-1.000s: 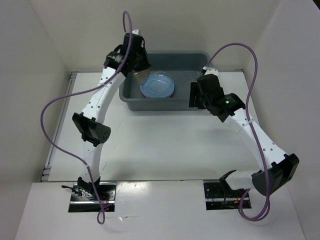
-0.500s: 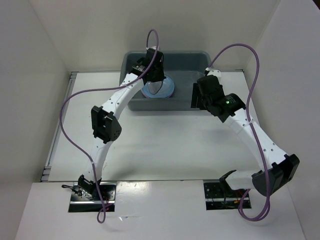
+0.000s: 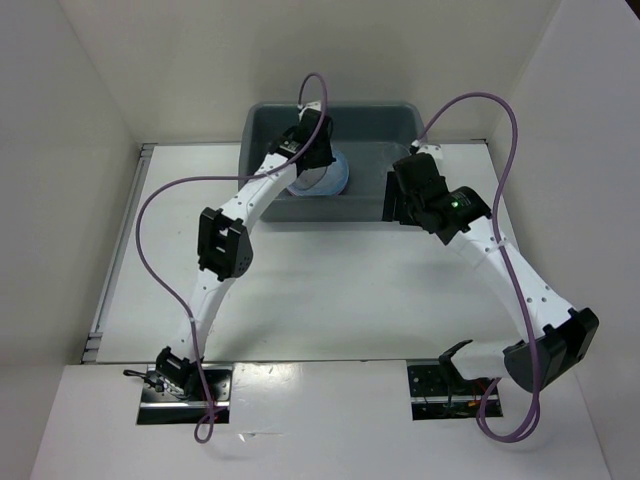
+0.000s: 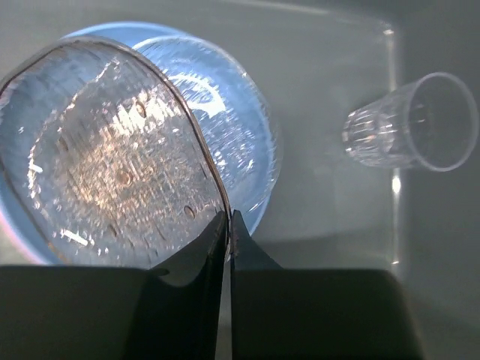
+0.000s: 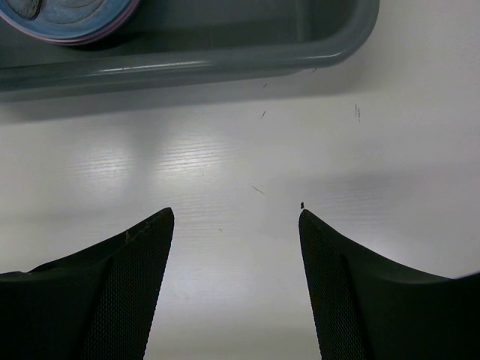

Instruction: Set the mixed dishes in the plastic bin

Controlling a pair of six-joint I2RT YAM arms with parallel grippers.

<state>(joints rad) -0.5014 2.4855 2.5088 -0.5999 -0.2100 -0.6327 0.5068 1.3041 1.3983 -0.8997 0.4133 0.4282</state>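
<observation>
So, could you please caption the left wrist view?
Left claw holds a clear dish over the blue plate, small cup nearby.

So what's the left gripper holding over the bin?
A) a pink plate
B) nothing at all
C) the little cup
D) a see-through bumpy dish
D: the left gripper is pinched on the rim of the clear bumpy dish, while the little cup sits apart on the floor of the bin.

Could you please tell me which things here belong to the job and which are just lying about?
Job: clear textured dish in the left gripper, plate stack, clear cup, plastic bin.
Just there: purple cables, white table.
</observation>
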